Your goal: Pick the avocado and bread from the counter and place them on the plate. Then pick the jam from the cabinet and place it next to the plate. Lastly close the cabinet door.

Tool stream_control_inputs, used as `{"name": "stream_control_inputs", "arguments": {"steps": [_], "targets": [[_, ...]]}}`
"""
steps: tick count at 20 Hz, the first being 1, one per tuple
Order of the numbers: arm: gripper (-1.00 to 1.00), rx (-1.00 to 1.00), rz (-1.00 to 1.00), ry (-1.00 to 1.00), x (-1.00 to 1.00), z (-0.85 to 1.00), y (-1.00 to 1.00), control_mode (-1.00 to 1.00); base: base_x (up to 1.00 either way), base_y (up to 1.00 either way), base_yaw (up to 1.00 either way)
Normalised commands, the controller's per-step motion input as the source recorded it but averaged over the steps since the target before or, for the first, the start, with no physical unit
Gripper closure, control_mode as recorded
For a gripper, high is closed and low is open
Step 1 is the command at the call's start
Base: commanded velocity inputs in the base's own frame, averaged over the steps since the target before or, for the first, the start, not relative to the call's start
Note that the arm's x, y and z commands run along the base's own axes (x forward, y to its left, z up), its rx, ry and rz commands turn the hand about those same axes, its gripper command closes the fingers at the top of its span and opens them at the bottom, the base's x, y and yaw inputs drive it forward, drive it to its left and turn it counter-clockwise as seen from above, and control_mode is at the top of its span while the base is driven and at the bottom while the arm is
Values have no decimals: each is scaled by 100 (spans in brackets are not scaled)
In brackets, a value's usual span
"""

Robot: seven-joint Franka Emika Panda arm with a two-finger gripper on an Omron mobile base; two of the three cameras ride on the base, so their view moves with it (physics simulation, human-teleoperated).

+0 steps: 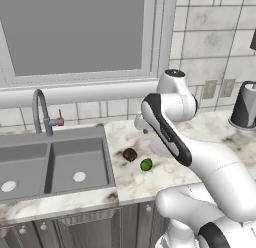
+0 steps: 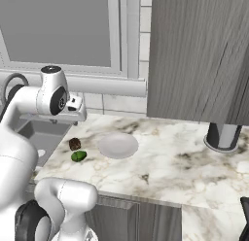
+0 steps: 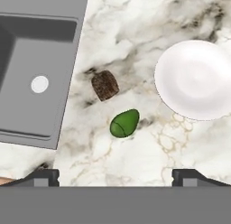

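Our gripper (image 3: 115, 175) hangs wide open, holding nothing.
We see the plate (image 3: 198, 81) bare; avocado (image 3: 124, 124) and bread (image 3: 105, 85) lie beside it on the counter (image 3: 135, 33).

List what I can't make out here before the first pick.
- Jam: inside of the cabinet hidden, right base view shows just its outer face.
- Plate: mostly behind the arm, left base view.
- Plate: cut by the right edge, hand view.
- Cabinet knob: small, but visible in the left base view.

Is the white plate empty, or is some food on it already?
Empty: the plate is bare; the avocado and bread lie on the counter.
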Motion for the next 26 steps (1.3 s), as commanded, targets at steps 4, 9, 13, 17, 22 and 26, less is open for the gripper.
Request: {"name": "stream_control_inputs", "arguments": {"steps": [4,9,13,17,22,26], "targets": [[-100,0,10,6,0,-30,18,-100,0,0,0],[-100,0,10,5,0,-30,14,-100,0,0,0],[-100,0,8,2,0,-27,12,-100,0,0,0],[-100,0,7,1,0,-25,5,-100,0,0,0],[-100,0,5,1,9,-20,3,-100,0,0,0],[-100,0,3,1,17,-18,3,-100,0,0,0]]}}
